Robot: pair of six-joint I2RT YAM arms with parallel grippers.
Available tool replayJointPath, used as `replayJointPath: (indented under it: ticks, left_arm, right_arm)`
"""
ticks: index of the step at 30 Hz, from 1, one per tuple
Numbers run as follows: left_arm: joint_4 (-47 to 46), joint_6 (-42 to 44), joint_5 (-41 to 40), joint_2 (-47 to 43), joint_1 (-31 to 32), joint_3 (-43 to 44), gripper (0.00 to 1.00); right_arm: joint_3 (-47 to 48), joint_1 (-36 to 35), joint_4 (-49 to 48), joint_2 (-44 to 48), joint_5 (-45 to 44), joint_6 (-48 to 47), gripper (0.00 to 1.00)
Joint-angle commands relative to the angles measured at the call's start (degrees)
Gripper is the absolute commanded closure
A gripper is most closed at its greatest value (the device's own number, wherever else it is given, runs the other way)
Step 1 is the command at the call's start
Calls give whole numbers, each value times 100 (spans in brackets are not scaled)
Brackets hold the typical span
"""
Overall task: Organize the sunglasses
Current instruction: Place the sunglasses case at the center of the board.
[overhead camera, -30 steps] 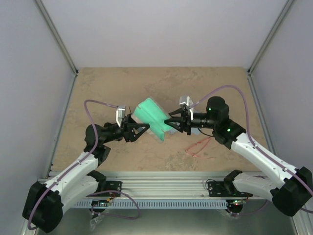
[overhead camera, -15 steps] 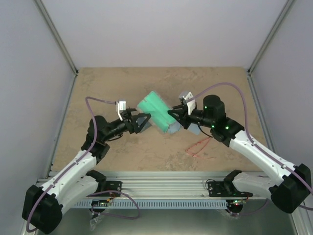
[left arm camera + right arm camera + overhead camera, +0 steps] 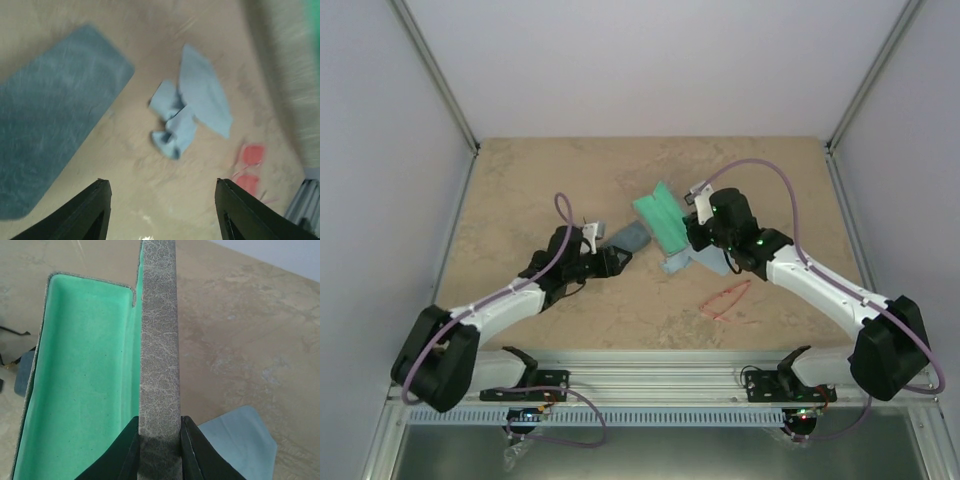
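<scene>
A: Where are the red-framed sunglasses (image 3: 725, 299)?
B: Flat on the surface (image 3: 520, 190), toward its near edge, right of the middle.
A: And the pincers?
B: The left pincer (image 3: 161, 184) is spread and holds nothing, just before the closed blue-grey case (image 3: 628, 237). Farther back, the right pincer (image 3: 159, 440) pinches a wall of the open green-lined case (image 3: 662, 214), near a light blue cloth (image 3: 692, 262).

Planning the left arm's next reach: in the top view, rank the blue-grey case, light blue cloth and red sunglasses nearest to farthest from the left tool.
1. Blue-grey case, just beyond the left tool.
2. Light blue cloth, to its right.
3. Red sunglasses, farther right, toward the bases.
</scene>
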State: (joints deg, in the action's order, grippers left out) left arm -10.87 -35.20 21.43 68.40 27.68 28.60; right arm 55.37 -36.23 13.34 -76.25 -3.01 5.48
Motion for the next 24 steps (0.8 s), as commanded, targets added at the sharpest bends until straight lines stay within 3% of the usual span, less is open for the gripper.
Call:
replayJointPath:
  ticks: [1,7,18,24]
  left_arm:
    - [280,-26,-93,553,168,163,44]
    - [285,-218,-182,1290,256,220,53]
    - [489,-282,-1675,2020,248,848,54]
    - [592,-80,-1930,2705,254,1502,55]
  right_arm:
    - [-45,-139,245,56,131,-71,92]
    - [-282,-405,646,1,-205,258,92]
    - [-466,-960,1127,-159,-762,581,92]
    - [-563,-1247,1220,-125,-971,597,92]
